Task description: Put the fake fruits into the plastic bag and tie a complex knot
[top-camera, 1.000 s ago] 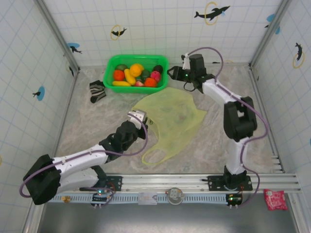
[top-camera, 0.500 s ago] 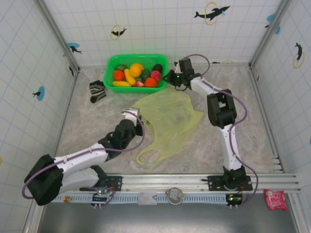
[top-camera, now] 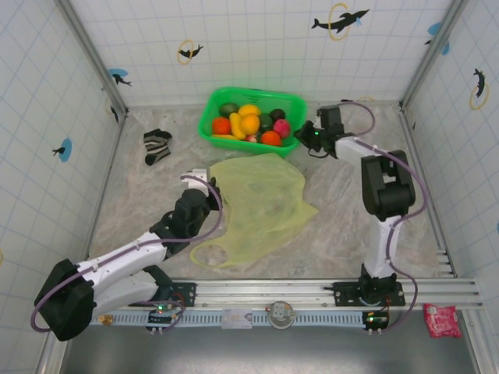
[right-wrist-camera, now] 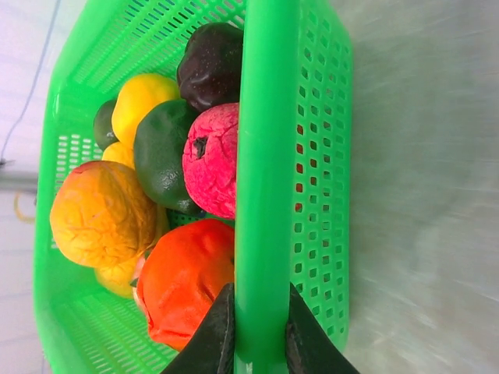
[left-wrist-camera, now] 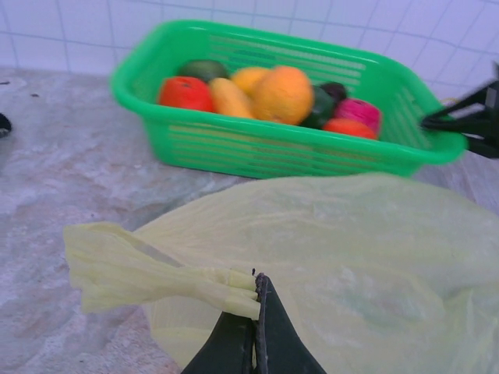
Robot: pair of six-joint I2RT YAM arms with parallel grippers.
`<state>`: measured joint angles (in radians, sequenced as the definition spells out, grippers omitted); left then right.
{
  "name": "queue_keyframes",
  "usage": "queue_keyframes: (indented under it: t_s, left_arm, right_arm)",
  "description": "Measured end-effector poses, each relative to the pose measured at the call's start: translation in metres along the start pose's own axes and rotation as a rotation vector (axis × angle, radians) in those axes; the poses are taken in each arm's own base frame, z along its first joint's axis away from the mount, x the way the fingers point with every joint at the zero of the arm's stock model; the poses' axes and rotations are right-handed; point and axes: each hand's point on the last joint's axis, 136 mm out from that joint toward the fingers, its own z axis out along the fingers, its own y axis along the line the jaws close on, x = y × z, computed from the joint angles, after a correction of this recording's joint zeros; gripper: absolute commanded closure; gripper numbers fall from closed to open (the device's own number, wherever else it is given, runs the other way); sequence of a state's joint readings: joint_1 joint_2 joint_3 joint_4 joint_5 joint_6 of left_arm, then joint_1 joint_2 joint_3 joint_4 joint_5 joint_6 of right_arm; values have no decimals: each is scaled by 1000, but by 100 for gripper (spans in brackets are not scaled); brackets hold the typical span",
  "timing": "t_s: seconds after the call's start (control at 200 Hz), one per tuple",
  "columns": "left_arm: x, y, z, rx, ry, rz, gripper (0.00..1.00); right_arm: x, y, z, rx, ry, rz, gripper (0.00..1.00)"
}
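The left tool is pinching shut on a twisted handle of the plastic bag, which is lying flat on the surface. Just beyond the bag, the right tool is clamping the rim of the green basket, which is holding the fake fruits.

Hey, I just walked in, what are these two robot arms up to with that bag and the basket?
The left gripper is shut on a twisted handle of the plastic bag, which lies flat on the table. The right gripper is clamped on the rim of the green basket, with the fake fruits piled inside it. The bag looks empty and is not yet tied.
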<state>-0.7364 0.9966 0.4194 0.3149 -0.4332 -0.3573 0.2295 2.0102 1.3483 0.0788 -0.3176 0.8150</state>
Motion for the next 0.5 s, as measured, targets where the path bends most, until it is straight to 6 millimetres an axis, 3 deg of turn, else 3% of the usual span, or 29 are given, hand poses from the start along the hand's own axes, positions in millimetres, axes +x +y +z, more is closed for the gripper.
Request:
queue_keyframes:
  t_s: [0.155,0.295,0.5]
  left_arm:
    - [-17,31,0,-111,-59,-106,100]
    - [-34,59,-6,-235,-132,-242,100]
    - [-56,76,-16,-332,-241,-422,100]
  right_arm:
    - [-15,-54,-67,84,-153,123,100]
    - [-2,-107,-123,176,-280,263,100]
    - [33,-129,-188,255,-439,380,100]
